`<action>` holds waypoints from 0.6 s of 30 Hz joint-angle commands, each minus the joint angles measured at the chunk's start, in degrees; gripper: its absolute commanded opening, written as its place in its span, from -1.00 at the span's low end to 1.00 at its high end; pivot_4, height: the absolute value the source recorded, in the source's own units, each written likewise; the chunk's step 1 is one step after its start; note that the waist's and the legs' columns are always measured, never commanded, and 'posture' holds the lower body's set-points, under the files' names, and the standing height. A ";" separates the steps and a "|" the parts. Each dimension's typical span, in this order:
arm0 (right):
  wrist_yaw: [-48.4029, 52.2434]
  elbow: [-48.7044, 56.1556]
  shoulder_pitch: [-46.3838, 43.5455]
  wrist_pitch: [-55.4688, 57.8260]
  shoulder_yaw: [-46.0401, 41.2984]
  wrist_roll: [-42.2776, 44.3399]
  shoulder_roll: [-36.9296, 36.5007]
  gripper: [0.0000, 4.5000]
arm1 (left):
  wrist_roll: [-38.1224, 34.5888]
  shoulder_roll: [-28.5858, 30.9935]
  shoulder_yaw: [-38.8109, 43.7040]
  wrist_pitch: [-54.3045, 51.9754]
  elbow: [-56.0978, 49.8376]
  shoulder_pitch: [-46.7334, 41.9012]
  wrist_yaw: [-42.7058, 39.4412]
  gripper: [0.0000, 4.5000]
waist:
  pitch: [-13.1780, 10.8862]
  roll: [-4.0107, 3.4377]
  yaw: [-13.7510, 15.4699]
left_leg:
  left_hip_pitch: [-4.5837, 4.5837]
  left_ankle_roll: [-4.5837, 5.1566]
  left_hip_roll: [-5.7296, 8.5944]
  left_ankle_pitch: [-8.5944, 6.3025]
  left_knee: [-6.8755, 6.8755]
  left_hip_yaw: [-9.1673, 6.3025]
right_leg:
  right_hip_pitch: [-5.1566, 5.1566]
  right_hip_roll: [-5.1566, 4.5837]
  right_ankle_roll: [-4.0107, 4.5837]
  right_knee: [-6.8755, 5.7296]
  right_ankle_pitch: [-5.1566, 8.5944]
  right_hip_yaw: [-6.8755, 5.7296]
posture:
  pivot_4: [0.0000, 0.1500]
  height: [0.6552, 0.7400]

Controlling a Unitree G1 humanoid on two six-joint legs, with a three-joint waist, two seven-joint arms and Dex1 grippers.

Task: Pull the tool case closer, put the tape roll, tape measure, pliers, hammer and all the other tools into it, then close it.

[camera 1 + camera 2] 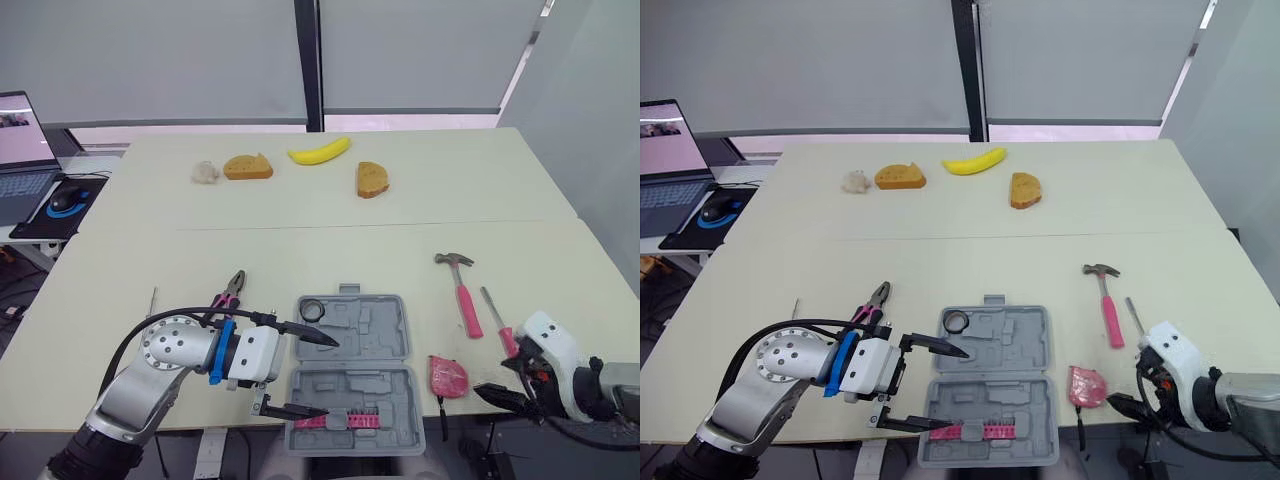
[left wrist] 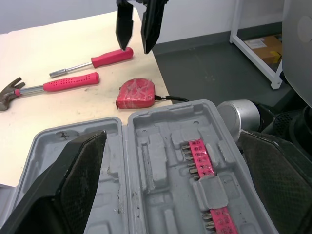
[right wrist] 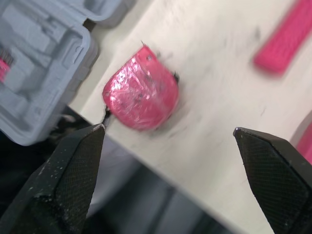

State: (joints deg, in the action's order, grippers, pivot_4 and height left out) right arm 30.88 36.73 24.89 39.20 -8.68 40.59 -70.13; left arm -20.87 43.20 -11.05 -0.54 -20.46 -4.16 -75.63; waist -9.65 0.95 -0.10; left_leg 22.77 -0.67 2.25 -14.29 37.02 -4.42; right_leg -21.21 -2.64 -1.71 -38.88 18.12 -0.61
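Case (image 1: 385, 330) is seen lying open on the bench (image 1: 300, 210), both halves flat, the near half jutting over the bench's near edge. Tape roll (image 1: 312, 310) is seated in the far-left corner of the case. A pink bit strip (image 1: 345, 421) is clipped in the near half.

Left pincer (image 1: 328, 377) is held over the left side of the case, fingers apart and nothing between them. One finger is over the far half just beside the tape roll, the other over the near half at the bit strip. Contact with the case cannot be told.

Pliers (image 1: 235, 283) are found left of the case, partly hidden behind the left arm.

Right of the case, three tools are noted. Tape measure (image 1: 448, 377) lies just beside the near half, at the bench edge. Hammer (image 1: 460, 290) lies further right, level with the far half, head pointing away. Screwdriver (image 1: 498, 322) lies just right of the hammer.

Right pincer (image 1: 495, 382) is held right of the case, near the tape measure, fingers wide apart. The tape measure is framed between them in the wrist view, untouched.

Well beyond the case, a banana (image 1: 320, 152) and two bread slices (image 1: 248, 167) are noted.
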 commanded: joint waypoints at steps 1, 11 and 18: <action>7.58 -4.22 1.06 -24.61 5.48 -18.96 2.12 0.99 | -0.55 -0.58 -0.33 0.97 -1.03 -0.60 0.03 1.00 | 0.00 0.00 -0.01 | 0.00 0.00 0.00 0.00 0.00 0.02 | 0.00 0.00 0.00 0.00 0.00 0.02 | 1.00 1.00; 18.21 -21.47 -7.76 -42.44 13.67 -30.73 11.36 0.99 | 0.07 -1.11 -1.12 0.71 -1.79 -0.59 0.17 1.00 | -0.02 0.02 -0.02 | -0.08 -0.01 0.00 0.01 0.01 0.05 | 0.04 -0.04 0.30 -0.07 -0.17 0.09 | 1.00 1.00; 22.85 -27.64 -10.74 -47.25 15.31 -33.82 14.12 0.99 | 0.34 -1.29 -1.72 0.82 -1.53 -1.14 0.10 1.00 | -0.03 0.00 0.01 | -0.09 -0.01 0.02 0.01 0.02 0.04 | 0.06 -0.06 0.31 -0.07 -0.18 0.10 | 1.00 1.00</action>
State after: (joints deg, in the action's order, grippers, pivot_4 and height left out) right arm 52.74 9.26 14.51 -6.16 6.60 7.42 -56.23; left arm -20.23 42.12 -12.30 -0.55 -20.50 -4.92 -75.60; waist -9.68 0.95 -0.09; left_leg 22.67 -0.68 2.27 -14.28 37.04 -4.37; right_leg -21.14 -2.70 -1.40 -38.95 17.95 -0.51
